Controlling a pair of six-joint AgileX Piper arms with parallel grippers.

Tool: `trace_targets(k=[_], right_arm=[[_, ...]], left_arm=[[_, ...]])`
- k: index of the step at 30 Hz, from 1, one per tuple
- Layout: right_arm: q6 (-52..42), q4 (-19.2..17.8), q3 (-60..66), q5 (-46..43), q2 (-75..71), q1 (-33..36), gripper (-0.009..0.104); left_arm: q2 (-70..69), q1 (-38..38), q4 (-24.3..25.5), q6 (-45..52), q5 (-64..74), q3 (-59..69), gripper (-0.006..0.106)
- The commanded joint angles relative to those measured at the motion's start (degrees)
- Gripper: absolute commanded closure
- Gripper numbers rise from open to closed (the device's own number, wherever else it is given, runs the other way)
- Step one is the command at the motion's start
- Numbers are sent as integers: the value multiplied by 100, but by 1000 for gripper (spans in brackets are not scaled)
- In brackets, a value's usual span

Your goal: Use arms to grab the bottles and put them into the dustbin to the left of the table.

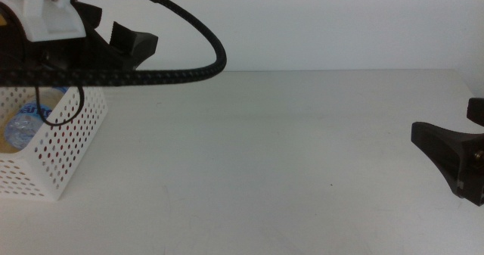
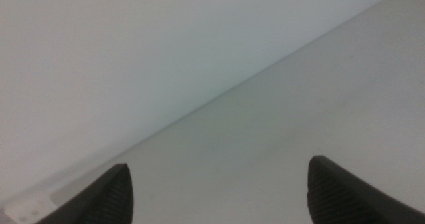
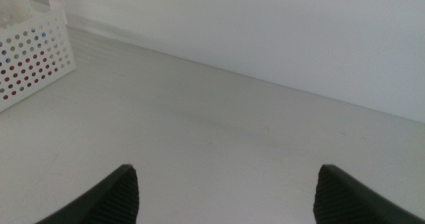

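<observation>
The white perforated dustbin (image 1: 57,145) stands at the table's left edge. Inside it the small clear water bottle (image 1: 29,123) with a blue label shows through the rim. Red shows through the dustbin's holes in the right wrist view (image 3: 30,58). My left gripper (image 1: 121,47) is open and empty, held high above the dustbin's far side; its jaws stand wide apart in the left wrist view (image 2: 219,191). My right gripper (image 1: 454,160) is open and empty at the right edge of the table (image 1: 265,172). The yellow tea bottle is not visible.
A thick braided black cable (image 1: 181,69) arcs from the left arm over the table's far left. The white wall runs behind the table's far edge.
</observation>
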Motion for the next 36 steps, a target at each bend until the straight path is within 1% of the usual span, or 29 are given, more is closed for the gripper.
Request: trace_targets(k=[1,6,9,11,12,14,18,21,24,29,33,36], right_arm=[[-39,-59,-173,-396,-4,-33,23],[-39,-6,-173,-601,-4,-120,23],[-39,361,-173,-742,-4,-449,23],[-39,720,-173,-747,-4,-803,23],[-39,789,-173,-761,-11,-984,23],[-39,769,-173,-813,-114,-1291,23],[-39,717,-146,-841,-493,-1607,23],[-39,723,177,-885,-1058,-1797,23],[-39,723,822,-874,-1687,-1975,23],[-39,747,1951,-846,-2800,-2036,23],[-39,741,2595,-832,-3682,-2036,23],[-39,691,2976,-832,-4127,-2036,23]], left_arm=[[-126,-10,-25,-55,-638,-160,18],[-245,-10,89,-55,-1432,-98,18],[-434,-10,195,-55,-1533,184,18],[-634,1,225,-55,-1528,505,18],[-762,1,225,-55,-1521,683,18],[-1052,1,225,-55,-1521,1063,18],[-1674,197,235,-55,-1516,1803,18],[-2310,666,235,-55,-1517,2484,18],[-3169,1145,227,-55,-1517,3114,18],[-4571,1631,227,-55,-1502,4162,18],[-5588,1763,212,-55,-1502,4901,18],[-6070,1780,212,-55,-1502,5380,18]])
